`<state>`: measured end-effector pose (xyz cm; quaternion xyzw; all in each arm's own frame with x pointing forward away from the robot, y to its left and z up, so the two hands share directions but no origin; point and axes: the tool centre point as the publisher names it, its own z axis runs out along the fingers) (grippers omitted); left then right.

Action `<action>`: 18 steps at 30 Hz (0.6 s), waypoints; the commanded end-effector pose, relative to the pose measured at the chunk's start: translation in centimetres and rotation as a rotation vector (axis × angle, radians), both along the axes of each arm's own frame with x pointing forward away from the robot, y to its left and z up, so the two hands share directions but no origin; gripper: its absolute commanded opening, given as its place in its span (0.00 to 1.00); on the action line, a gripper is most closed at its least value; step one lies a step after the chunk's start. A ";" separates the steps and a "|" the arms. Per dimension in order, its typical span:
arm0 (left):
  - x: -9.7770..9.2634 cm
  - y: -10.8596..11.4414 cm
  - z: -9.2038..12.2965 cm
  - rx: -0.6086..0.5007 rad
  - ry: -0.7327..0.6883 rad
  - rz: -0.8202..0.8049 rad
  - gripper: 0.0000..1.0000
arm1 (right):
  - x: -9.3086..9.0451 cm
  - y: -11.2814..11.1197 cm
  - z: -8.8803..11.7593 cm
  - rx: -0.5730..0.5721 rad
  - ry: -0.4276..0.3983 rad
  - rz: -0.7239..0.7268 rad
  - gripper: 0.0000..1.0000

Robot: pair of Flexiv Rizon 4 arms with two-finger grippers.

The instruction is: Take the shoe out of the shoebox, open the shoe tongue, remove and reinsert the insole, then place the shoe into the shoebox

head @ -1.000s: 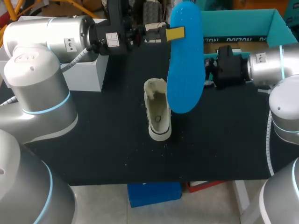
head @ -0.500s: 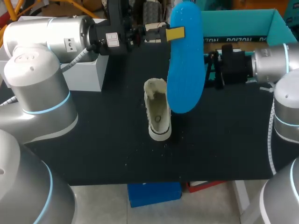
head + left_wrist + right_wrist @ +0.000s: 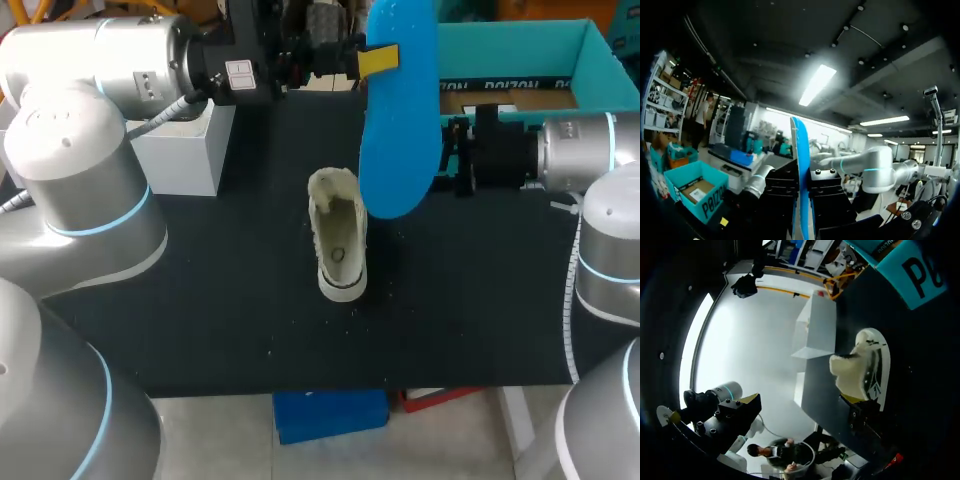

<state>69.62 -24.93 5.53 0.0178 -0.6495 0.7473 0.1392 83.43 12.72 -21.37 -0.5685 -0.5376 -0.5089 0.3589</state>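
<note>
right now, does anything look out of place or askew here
Nothing looks damaged or spilled. The blue insole is out of the shoe, held aloft in the left tool; the shoe sits outside the shoebox, which fits the task.

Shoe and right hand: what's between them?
In the head view, the blue insole, held by the left hand, hangs between the shoe and right hand.

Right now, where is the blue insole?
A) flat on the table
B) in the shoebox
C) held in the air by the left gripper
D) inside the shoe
C: the left gripper clamps the blue insole up in the air, outside the shoe standing on the table.
</note>
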 end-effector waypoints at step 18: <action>-0.1 -3.1 -3.4 0.061 -0.917 0.041 0.00 | 0.0 0.1 0.0 -0.001 -0.001 -0.003 1.00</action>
